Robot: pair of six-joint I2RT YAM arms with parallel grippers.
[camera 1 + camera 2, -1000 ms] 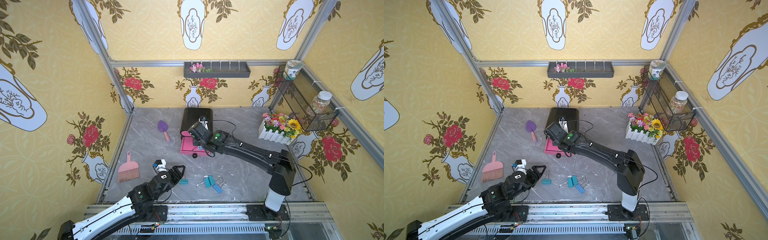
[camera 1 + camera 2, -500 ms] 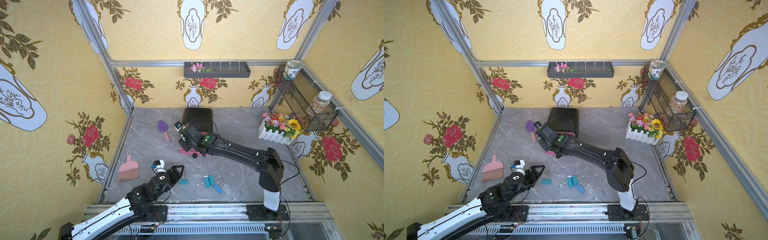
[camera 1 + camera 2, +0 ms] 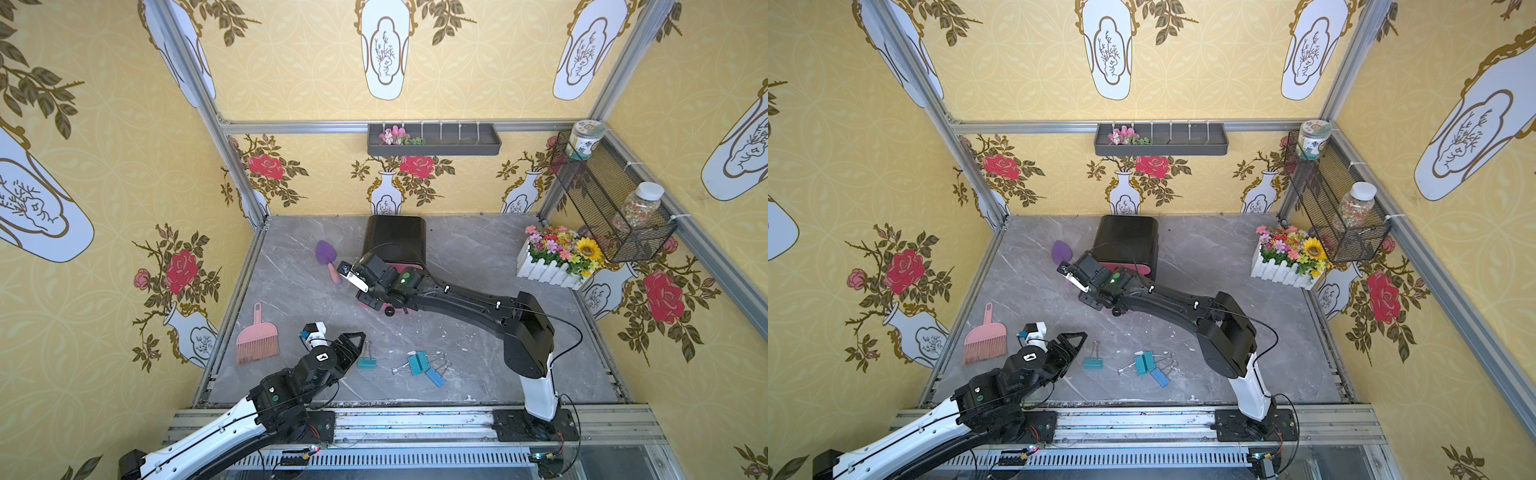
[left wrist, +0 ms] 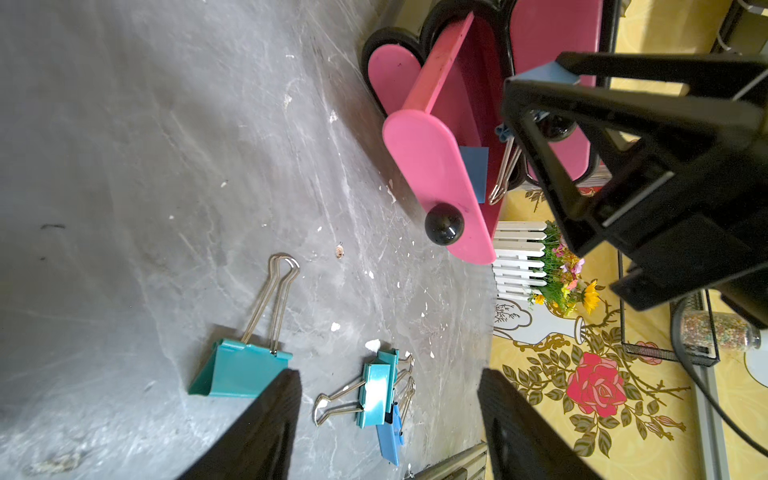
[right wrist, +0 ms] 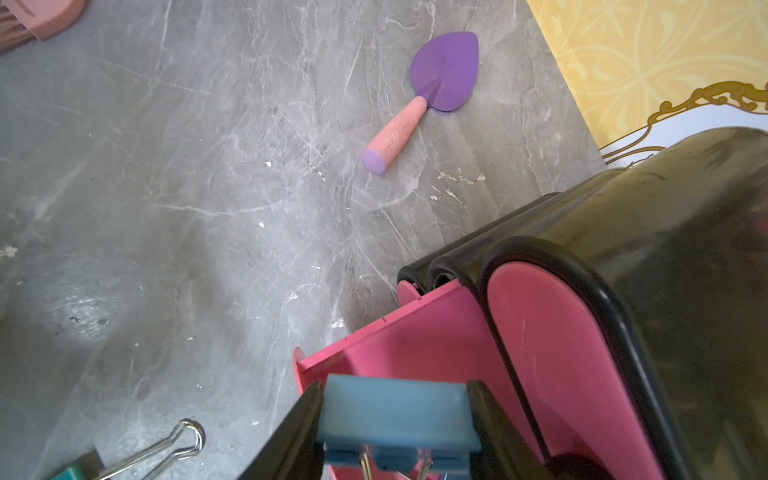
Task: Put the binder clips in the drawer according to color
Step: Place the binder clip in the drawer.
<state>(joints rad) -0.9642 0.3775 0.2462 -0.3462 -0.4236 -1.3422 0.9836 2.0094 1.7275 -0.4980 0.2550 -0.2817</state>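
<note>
Three binder clips (image 3: pixel 417 363) and a lone teal clip (image 3: pixel 367 362) lie at lower centre in both top views. At mid-frame, the right gripper (image 5: pixel 395 390) clamps a blue clip (image 5: pixel 397 415) over the open pink tray (image 5: pixel 415 345) of the drawer (image 3: pixel 395 237), where another blue clip (image 4: pixel 473 170) already lies. The left gripper (image 4: pixel 388 376) gapes wide and empty beside the teal clip.
</note>
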